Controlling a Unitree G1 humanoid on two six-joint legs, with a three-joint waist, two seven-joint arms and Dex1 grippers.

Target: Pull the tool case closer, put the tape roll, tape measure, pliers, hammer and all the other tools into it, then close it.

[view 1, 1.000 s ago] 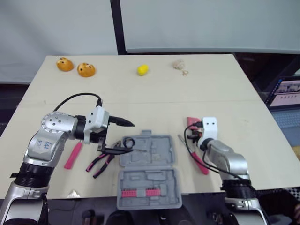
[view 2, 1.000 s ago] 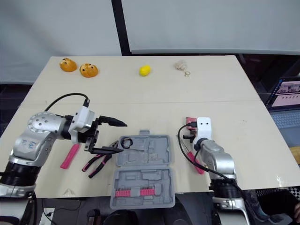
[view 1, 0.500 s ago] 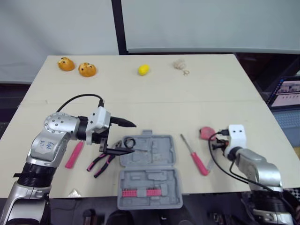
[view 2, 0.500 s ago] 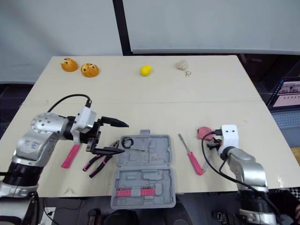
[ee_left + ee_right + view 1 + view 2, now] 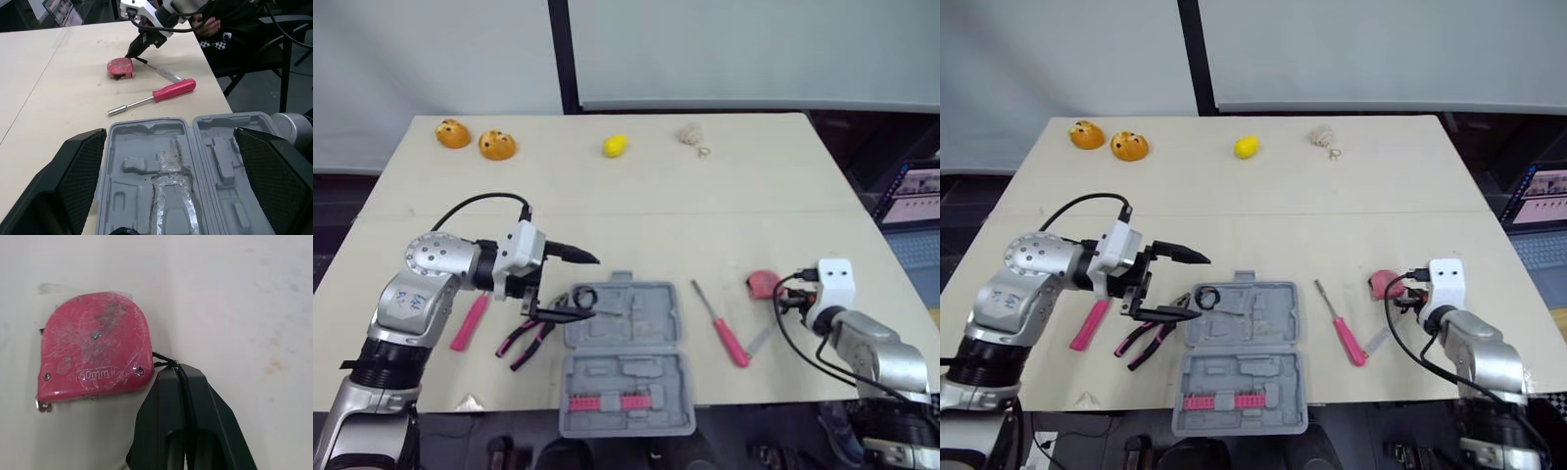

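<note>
Pointing at the edge of the tape measure (image 5: 93, 345), fingers (image 5: 166, 396) pinched together on its black cord, the right gripper (image 5: 175, 371) faces a likely hard, slick shell (film-wrapped), best gripped across its narrow edges.

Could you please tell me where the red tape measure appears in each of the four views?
Left eye view: tape measure on the table's right side, right of the screwdriver.
Right eye view: tape measure, same spot.
Left wrist view: tape measure beyond the tool case and screwdriver.
Right wrist view: tape measure close up, at the right gripper's tip.
Shared landmark: the right gripper beside it.
</note>
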